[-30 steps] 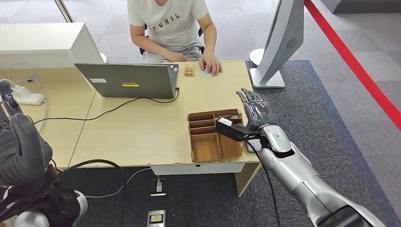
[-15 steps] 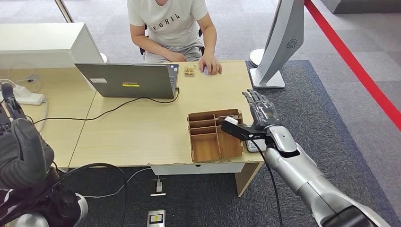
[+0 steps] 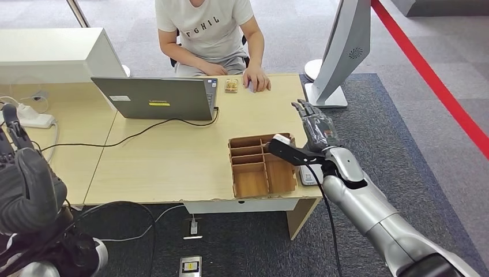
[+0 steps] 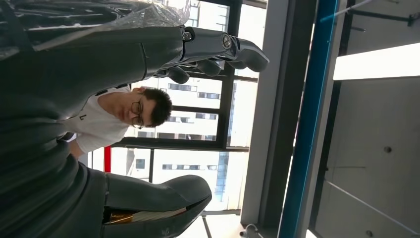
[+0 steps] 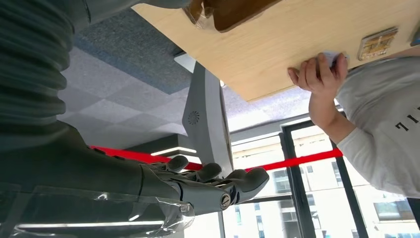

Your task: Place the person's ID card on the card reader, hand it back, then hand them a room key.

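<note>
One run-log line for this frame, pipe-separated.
right hand: open, raised beside wooden organizer | left hand: open, holding nothing | person's hand: on desk | handover: not begun

The person's hand (image 3: pixel 256 78) lies flat on the tabletop (image 3: pixel 173 156), covering most of a pale card-like thing whose kind cannot be told. The small tan object (image 3: pixel 231 85) beside that hand is too small to identify. The robot's right hand (image 3: pixel 314 130) hides part of a pale flat device (image 3: pixel 307 175) at the tabletop's edge, and the left hand (image 3: pixel 26 179) is cut off by the picture's left edge.
</note>
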### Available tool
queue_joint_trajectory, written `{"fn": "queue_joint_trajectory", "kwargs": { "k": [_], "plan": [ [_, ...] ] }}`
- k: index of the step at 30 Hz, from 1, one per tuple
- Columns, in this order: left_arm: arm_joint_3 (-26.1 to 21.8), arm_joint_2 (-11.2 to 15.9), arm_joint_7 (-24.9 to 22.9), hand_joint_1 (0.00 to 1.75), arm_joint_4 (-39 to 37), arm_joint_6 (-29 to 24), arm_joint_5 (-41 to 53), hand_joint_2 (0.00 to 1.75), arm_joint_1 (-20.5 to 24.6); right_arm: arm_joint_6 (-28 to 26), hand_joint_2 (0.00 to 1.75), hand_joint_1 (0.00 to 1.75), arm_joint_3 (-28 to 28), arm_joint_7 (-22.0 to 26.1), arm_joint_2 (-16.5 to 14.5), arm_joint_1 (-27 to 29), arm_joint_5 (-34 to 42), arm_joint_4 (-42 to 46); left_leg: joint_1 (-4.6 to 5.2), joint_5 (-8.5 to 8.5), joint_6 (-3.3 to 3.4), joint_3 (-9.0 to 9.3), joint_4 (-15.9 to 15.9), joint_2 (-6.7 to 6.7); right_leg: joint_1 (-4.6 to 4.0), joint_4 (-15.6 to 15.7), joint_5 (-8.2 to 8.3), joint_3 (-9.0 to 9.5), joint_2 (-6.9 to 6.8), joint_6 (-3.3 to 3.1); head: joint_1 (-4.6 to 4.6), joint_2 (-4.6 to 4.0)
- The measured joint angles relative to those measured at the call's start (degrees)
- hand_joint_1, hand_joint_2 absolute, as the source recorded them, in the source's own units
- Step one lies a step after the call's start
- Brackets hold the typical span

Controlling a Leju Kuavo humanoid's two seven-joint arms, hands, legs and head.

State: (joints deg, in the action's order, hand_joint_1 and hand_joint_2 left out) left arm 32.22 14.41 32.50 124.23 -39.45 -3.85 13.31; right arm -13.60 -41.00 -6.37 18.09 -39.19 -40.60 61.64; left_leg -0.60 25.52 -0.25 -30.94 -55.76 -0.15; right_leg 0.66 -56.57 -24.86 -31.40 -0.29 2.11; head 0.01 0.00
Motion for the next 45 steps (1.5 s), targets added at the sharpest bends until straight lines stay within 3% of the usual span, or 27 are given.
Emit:
{"fn": "queue_joint_trajectory", "kwargs": {
  "k": [21,30,33,37,38,45],
  "plan": [
    [-0.04,0.01,0.19,0.00,0.00,-0.01,-0.18,1.75,-0.35,1.31,1.75,0.08,-1.93,1.36,-0.52,3.86,2.85,1.59,0.00,0.00,0.00,-0.02,0.01,-0.01,0.00,0.00,0.00,0.01,0.00,0.00,0.01,0.00],
    [-0.04,0.01,-0.15,0.00,0.00,-0.01,0.00,1.75,-0.33,1.15,1.75,0.23,-2.96,2.56,-1.86,3.71,2.96,0.51,0.00,0.00,0.00,-0.02,0.01,-0.01,0.00,-0.01,0.00,0.01,0.00,0.00,0.01,0.00],
    [-0.04,0.01,-0.15,0.00,0.00,-0.02,-0.02,1.75,-0.30,1.11,1.75,0.51,-3.28,2.75,-2.26,3.37,2.86,0.42,0.00,0.00,0.00,-0.01,0.01,-0.01,0.00,-0.01,0.00,0.01,0.00,0.00,0.01,0.00],
    [-0.04,0.01,-0.13,0.00,0.00,-0.02,-0.19,1.75,-0.23,1.16,1.75,1.52,-3.68,3.11,-2.95,2.79,2.30,0.04,0.00,0.00,0.00,-0.01,0.01,-0.01,0.00,-0.01,0.00,0.01,0.00,0.00,0.01,0.00],
    [-0.04,0.01,-0.12,0.00,0.00,-0.02,-0.22,1.75,-0.22,1.19,1.75,1.64,-3.78,3.16,-3.14,2.67,2.12,-0.04,0.00,0.00,0.00,-0.01,0.01,-0.01,0.00,-0.01,0.00,0.01,0.00,0.00,0.01,0.00],
    [-0.04,0.01,-0.06,0.00,0.00,-0.01,-0.22,1.75,-0.19,0.96,1.75,1.69,-4.55,3.36,-4.35,1.33,1.25,-2.53,0.00,0.00,0.00,-0.01,0.01,-0.01,0.00,-0.01,0.00,0.01,0.00,0.00,0.01,0.00]
  ]
}}
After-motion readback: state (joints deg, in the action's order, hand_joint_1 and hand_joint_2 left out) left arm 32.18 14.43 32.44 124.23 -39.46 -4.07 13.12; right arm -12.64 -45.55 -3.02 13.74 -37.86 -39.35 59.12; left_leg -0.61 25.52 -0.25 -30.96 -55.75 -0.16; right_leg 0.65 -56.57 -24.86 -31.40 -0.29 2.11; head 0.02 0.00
